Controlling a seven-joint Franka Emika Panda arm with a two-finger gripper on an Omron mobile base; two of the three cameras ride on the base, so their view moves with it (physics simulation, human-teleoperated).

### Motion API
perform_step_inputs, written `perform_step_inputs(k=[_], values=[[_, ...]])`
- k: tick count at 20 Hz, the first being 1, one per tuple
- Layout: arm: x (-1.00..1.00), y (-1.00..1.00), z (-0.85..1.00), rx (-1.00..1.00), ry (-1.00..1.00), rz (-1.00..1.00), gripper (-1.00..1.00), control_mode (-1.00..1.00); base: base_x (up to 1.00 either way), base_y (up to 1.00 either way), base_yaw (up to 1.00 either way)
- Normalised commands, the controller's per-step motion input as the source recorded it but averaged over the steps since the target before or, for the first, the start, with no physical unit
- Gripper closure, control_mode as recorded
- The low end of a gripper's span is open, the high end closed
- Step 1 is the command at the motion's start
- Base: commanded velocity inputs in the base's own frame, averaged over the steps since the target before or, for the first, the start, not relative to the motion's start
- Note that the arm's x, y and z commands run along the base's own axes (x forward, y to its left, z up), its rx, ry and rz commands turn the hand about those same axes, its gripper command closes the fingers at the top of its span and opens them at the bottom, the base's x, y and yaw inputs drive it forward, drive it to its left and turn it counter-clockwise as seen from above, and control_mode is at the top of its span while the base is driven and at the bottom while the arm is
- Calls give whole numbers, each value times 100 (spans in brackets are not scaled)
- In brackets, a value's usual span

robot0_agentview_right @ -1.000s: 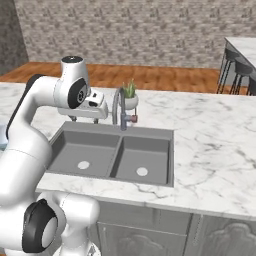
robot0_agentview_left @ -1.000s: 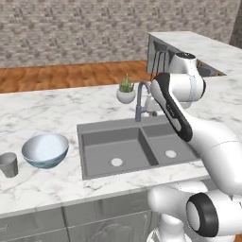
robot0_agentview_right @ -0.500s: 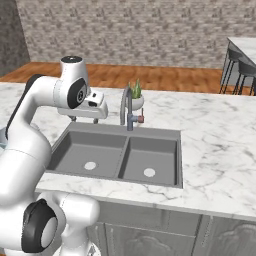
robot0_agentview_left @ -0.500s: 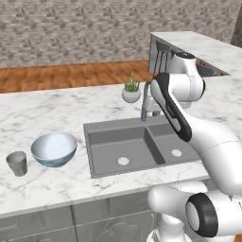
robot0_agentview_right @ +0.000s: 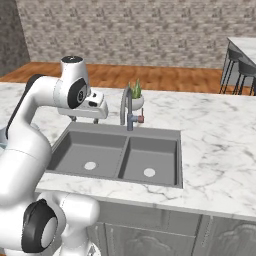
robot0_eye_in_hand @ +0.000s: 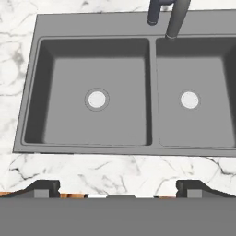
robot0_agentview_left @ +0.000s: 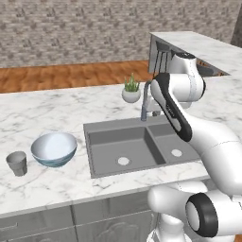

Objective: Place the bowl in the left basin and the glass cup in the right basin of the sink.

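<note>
The pale blue-rimmed bowl (robot0_agentview_left: 54, 148) rests on the marble counter left of the dark grey sink (robot0_agentview_left: 93, 128). The small grey glass cup (robot0_agentview_left: 17, 163) stands upright just left of the bowl, apart from it. The wider left basin (robot0_agentview_left: 113, 144) (robot0_eye_in_hand: 69, 110) and the narrower right basin (robot0_agentview_left: 168, 139) (robot0_eye_in_hand: 203, 124) hold nothing. My gripper (robot0_eye_in_hand: 119, 188) hangs high above the sink's front edge and points down, open, with nothing between its fingers. In the right base view the gripper (robot0_agentview_right: 80, 118) is above the sink's left end, far from the bowl and the cup.
A curved chrome tap (robot0_agentview_left: 146, 101) (robot0_agentview_right: 127, 107) rises behind the divider (robot0_eye_in_hand: 152, 92). A small white plant pot (robot0_agentview_left: 131, 93) stands behind the tap. A raised counter with dark stools (robot0_agentview_left: 160, 54) is at the back right. Marble counter (robot0_agentview_right: 220, 150) stretches right of the sink.
The whole picture has shifted slightly right in both base views, so the base has driven a little. The bowl and cup have stayed on the counter. The gripper has stayed open.
</note>
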Motion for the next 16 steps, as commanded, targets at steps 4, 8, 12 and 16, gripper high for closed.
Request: perform_step_inputs(k=[4,8,12,16], values=[[0,3,-2,0,0,0,-100,-100,0,0,0],[11,58,-10,0,1,-5,-100,-100,0,0,0],[24,87,-15,-1,4,-9,-100,-100,0,0,0],[24,99,-23,-3,1,-8,-100,-100,0,0,0]])
